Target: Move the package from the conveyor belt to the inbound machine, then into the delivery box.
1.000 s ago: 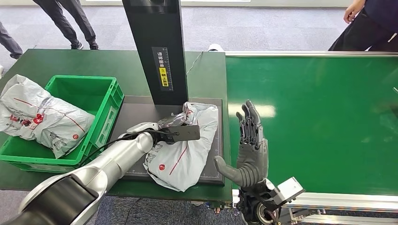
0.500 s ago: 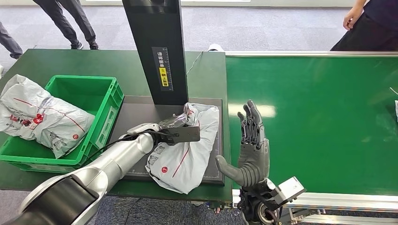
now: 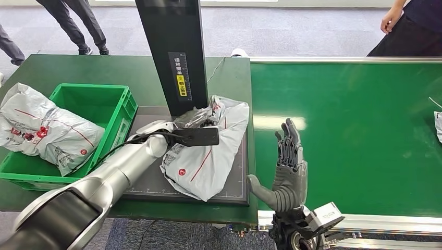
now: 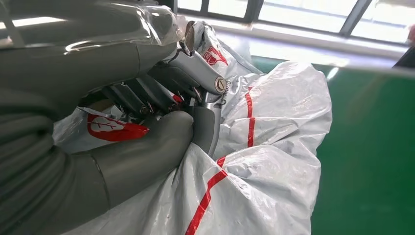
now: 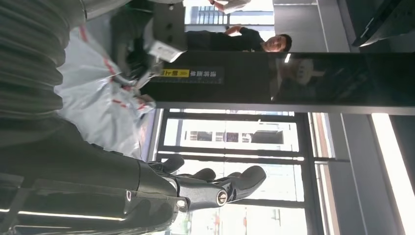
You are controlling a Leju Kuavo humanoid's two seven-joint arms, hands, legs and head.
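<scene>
Package gripped on the inbound machine.
Head view: left robot hand (image 3: 195,136) holds the package (image 3: 208,156) on the inbound machine (image 3: 156,182); right robot hand (image 3: 287,172) spread over the conveyor belt (image 3: 354,130). Left wrist view: fingers (image 4: 161,142) pinch the plastic.

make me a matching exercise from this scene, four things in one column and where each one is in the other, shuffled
Things:
1. left hand
2. right hand
3. crate
4. pillar

Places or states:
a. upright at the back of the dark scan plate
b. open, raised over the near edge of the belt
c. on the table left of the scan plate, a bag hanging over its side
d. gripping the white package on the scan plate

Pairs: 1-d, 2-b, 3-c, 4-a
</scene>
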